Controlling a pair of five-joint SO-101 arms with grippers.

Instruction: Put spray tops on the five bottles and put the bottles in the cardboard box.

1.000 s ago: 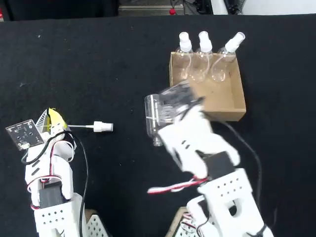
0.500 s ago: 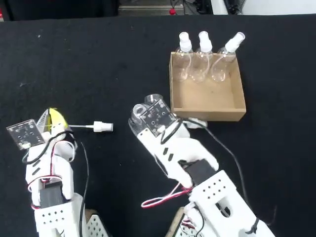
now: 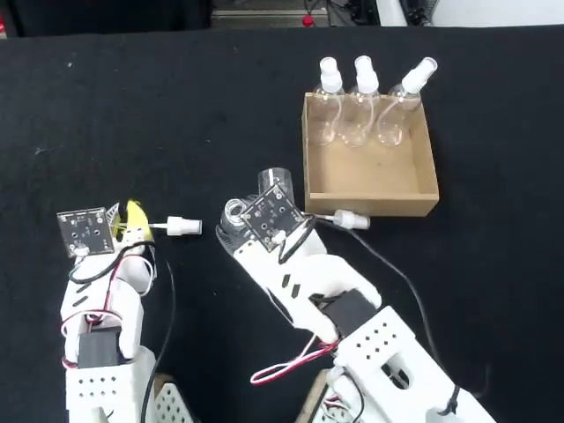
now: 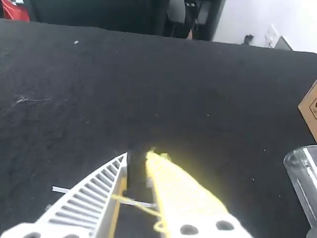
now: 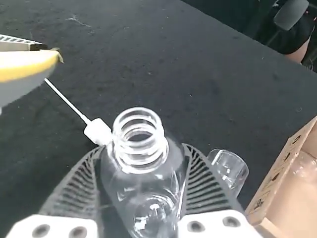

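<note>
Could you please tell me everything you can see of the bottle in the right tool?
The bottle is clear, plastic by its look, with a rounded body and an open threaded neck, no top on it. The right tool is shut on its body, ribbed fingers either side. A spray top lies close by its neck.
</note>
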